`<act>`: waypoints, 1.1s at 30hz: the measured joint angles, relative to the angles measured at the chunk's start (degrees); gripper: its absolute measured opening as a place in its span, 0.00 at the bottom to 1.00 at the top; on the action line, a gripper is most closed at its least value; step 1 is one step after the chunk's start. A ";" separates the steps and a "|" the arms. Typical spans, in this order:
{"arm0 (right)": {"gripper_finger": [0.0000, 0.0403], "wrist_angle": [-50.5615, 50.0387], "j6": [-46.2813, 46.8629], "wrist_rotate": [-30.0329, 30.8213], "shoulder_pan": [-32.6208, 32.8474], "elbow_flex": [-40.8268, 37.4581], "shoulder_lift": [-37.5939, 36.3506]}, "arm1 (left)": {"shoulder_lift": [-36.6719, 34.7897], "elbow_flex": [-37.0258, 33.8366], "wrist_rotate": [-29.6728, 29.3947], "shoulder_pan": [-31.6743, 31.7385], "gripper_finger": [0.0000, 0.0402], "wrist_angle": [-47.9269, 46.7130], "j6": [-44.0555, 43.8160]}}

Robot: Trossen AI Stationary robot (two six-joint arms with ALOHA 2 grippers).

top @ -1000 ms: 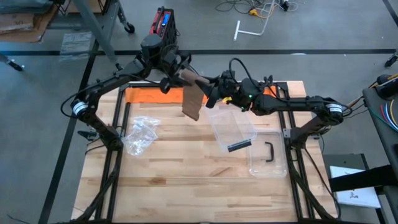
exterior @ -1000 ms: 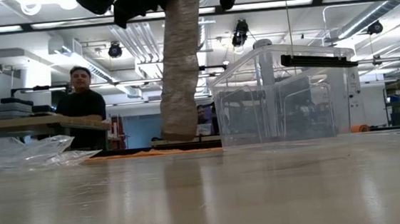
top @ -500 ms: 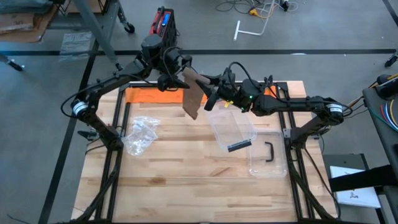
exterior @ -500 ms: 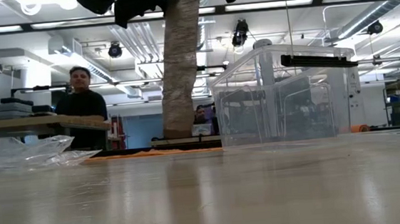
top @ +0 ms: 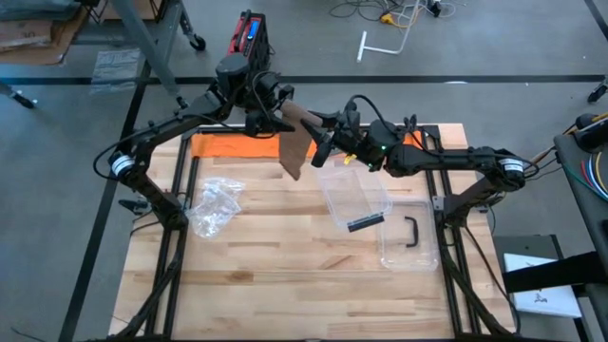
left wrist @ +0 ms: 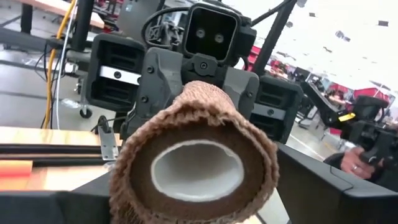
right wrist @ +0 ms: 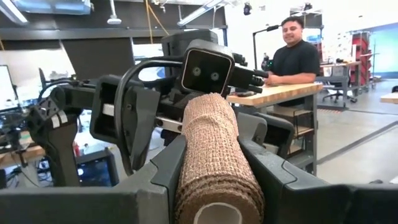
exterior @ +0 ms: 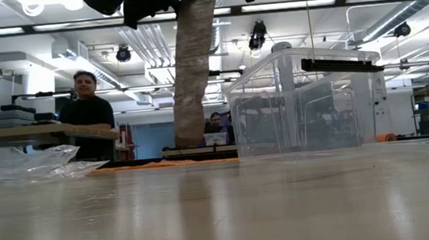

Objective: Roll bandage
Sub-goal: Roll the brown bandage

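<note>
Mostly bare wood lies on the near half of the table (top: 285,294). Going farther, taking the table's middle as the clock's centre and its far edge as 12, a crumpled plastic bag (top: 214,204) lies at about 9 o'clock. A clear box (top: 356,195) stands at about 3 o'clock, with its lid (top: 410,237) just beside it toward 4 o'clock.

Past these, at about 12 o'clock, both arms meet in the air above the table. The right gripper (top: 321,133) is clamped on the brown bandage roll (top: 302,120), one finger pressed on each side of it. The roll's loose tail (exterior: 191,68) hangs straight down, and its end is above the wood. The left gripper (top: 271,112) faces the roll's open end at 11 o'clock; I cannot tell if its fingers press on the roll or stand apart from it. An orange mat (top: 228,144) lies under the arms at the far edge.

Beyond the table a person (exterior: 87,107) in a dark shirt stands behind a workbench.
</note>
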 joint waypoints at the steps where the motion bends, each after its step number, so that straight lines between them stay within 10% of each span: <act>1: 0.30 -0.35 -0.02 -0.02 0.00 0.02 -0.02 | 0.00 0.00 -0.02 0.03 0.66 0.01 -0.31; 33: 0.29 -9.55 -17.30 2.71 1.86 -0.04 -1.70 | 1.49 -0.02 -3.82 0.87 0.57 1.44 -5.42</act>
